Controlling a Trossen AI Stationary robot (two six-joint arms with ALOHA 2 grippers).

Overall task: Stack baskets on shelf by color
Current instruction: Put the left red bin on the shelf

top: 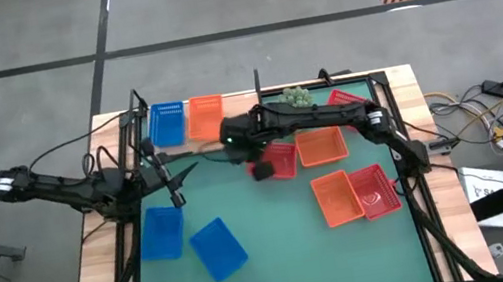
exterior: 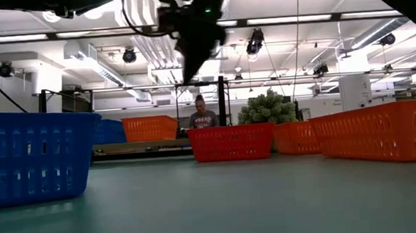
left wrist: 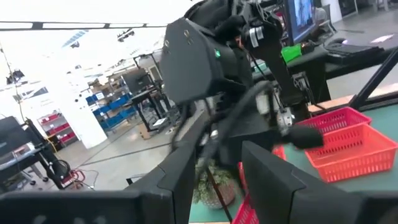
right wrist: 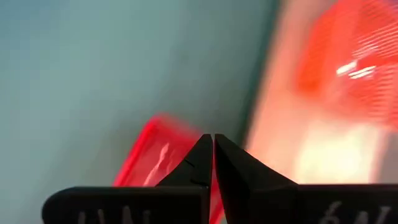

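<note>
A: Where do the baskets sit?
B: A blue basket (top: 167, 123) and an orange basket (top: 205, 116) lie on the shelf (top: 156, 146), just beyond the right gripper (top: 232, 147). A red basket (top: 280, 160) lies just beside it, partly hidden by the arm.
A: And its fingers?
B: Pressed together, holding nothing. The left gripper (top: 173, 184) stands partly open, empty, with two blue baskets (top: 161, 232) nearer the table's front.

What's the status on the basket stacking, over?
Right pincer shut, empty, above the red basket mid-mat. Left pincer open, waiting at the mat's left edge. One blue basket and one orange basket on the shelf. Nothing blocking.
</note>
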